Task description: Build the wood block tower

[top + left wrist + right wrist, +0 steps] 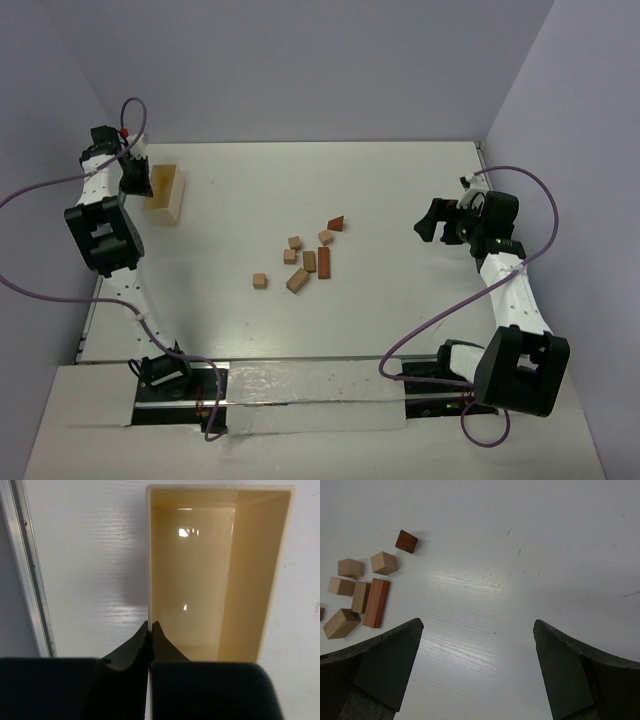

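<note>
Wood blocks [309, 261]: eight, loose | pale box [165, 195]: one | left pincer [150, 626] pinching box wall | right pincer [477, 624] spread

A pale rectangular box [165, 195] sits at the far left of the white table [400, 180], open side up, its glossy inner walls catching light. A metal strip [30, 580] runs along the table edge nearby.

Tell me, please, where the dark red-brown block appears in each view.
Top external: dark red-brown block, near the middle, slightly right.
Left wrist: not in view.
Right wrist: upper left.
Shared landmark: the long reddish brick, in top and right wrist views.
</note>
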Controlling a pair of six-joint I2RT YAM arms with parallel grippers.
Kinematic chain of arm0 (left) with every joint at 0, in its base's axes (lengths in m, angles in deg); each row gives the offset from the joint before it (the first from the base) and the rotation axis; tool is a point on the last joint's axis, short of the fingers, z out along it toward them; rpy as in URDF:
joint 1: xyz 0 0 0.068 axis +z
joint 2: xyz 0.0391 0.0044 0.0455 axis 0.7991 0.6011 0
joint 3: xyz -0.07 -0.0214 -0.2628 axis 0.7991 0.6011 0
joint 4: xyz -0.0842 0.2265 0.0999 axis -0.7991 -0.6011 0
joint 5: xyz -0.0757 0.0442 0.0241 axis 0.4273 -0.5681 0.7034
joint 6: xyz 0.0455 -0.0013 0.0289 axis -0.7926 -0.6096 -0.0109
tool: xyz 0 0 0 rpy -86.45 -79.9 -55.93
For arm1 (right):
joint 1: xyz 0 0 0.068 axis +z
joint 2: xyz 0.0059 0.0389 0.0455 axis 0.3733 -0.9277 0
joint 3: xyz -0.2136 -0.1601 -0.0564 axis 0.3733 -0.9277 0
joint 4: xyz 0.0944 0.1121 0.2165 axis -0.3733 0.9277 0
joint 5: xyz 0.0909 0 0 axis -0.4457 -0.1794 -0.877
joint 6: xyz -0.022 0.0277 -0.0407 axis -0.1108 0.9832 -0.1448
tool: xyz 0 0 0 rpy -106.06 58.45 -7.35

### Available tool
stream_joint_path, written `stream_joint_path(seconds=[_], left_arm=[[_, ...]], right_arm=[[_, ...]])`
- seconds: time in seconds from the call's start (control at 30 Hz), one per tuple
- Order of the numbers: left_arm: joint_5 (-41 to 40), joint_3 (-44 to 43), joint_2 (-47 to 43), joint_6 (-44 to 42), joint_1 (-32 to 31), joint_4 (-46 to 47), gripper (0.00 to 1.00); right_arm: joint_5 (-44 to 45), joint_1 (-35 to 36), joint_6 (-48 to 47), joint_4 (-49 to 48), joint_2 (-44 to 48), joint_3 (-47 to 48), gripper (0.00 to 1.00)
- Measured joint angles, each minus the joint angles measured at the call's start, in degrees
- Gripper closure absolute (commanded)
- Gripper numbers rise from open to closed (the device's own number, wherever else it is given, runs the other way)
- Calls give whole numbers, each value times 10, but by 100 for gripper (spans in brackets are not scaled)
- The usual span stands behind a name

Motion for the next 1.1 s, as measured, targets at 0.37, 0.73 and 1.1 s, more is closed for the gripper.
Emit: stream_joint_path(seconds=[0.37,0.73,1.1], left_arm=[[0,0,2,1,0,0,22],[57,-136,-20,18,0,-66,9],[130,59,-437,-49,-148,-57,18]], right_arm=[[-5,0,-2,4,0,3,0],[-11,0,-2,7,0,4,0],[-17,0,-2,8,0,4,0]])
